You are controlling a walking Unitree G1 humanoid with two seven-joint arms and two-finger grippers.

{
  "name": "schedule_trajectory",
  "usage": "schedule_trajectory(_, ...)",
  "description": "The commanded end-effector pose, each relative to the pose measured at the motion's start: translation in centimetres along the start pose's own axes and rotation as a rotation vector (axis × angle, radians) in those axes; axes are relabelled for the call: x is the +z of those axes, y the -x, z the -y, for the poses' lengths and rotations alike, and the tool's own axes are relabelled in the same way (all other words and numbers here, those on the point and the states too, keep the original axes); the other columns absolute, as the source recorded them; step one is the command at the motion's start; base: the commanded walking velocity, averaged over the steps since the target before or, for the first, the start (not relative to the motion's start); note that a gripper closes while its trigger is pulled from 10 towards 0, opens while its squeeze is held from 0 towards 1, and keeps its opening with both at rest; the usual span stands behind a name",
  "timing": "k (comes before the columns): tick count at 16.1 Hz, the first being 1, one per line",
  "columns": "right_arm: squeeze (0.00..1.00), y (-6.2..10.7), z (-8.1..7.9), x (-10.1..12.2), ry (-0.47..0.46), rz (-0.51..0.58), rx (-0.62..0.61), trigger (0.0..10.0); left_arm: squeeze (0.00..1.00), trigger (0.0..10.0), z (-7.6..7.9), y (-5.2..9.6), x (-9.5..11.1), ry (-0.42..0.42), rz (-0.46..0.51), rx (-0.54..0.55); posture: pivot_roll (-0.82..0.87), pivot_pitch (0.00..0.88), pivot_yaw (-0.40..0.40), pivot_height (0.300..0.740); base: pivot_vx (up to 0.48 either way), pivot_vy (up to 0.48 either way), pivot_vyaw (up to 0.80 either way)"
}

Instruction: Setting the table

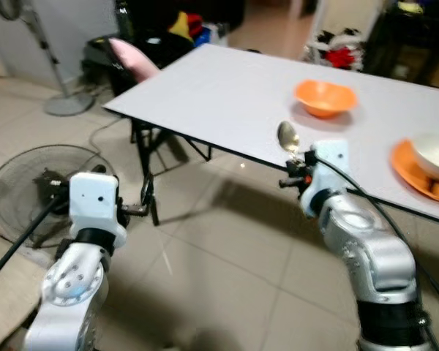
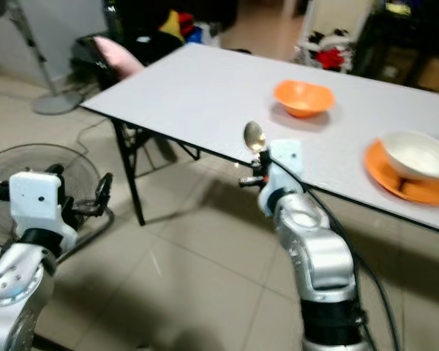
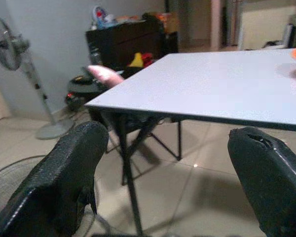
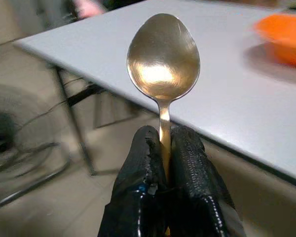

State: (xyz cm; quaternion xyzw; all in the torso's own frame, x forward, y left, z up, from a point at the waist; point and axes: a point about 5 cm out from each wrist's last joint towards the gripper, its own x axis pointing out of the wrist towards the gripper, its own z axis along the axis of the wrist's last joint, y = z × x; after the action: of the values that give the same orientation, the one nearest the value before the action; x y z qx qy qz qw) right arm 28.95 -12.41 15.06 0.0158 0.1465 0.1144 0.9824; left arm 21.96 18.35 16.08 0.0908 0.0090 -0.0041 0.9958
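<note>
My right pincer (image 4: pixel 165 148) is clamped on the spoon (image 4: pixel 163 61) handle, bowl up, just at the near tabletop (image 1: pixel 219 95) edge; left pincer (image 3: pixel 163 182) apart, idle over the floor. Step: carrying spoon in. Next, I reckon: reach far-right & lay it beside the white bowl (image 1: pixel 433 155) on the orange plate (image 1: pixel 410 172), w/ the orange bowl (image 1: pixel 324 97) further back.

Nothing here carries writing I can read. No label, brand or number shows (the far clutter is too blurred)
</note>
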Motion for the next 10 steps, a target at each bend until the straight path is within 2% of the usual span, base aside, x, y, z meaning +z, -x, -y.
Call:
schedule_trajectory(1, 0.00, -0.04, 0.27, 0.15, -0.001, -0.010, -0.005, 10.0, 0.00, 10.0, 0.09, -0.10, 0.34, 0.000, 0.015, -0.006, -0.06, 0.000, -0.004, 0.740, 0.401, 0.000, 0.00)
schedule_trajectory(3, 0.00, -0.20, 0.26, -0.01, -0.026, -0.048, -0.013, 10.0, 0.00, 10.0, 0.09, -0.10, 0.32, -0.004, 0.017, -0.014, -0.06, 0.000, -0.003, 0.740, 0.398, 0.000, 0.00)
schedule_trajectory(9, 0.00, -0.23, 0.04, -0.18, -0.026, -0.054, -0.012, 10.0, 0.00, 10.0, 0.45, -0.24, 0.38, -0.014, 0.022, -0.053, -0.06, 0.000, 0.002, 0.740, 0.397, 0.000, 0.00)
schedule_trajectory(10, 0.00, -0.22, -0.02, -0.22, -0.036, -0.061, -0.008, 10.0, 0.00, 10.0, 0.47, -0.24, 0.36, -0.013, 0.022, -0.055, -0.06, 0.000, 0.002, 0.740, 0.398, 0.000, -0.77)
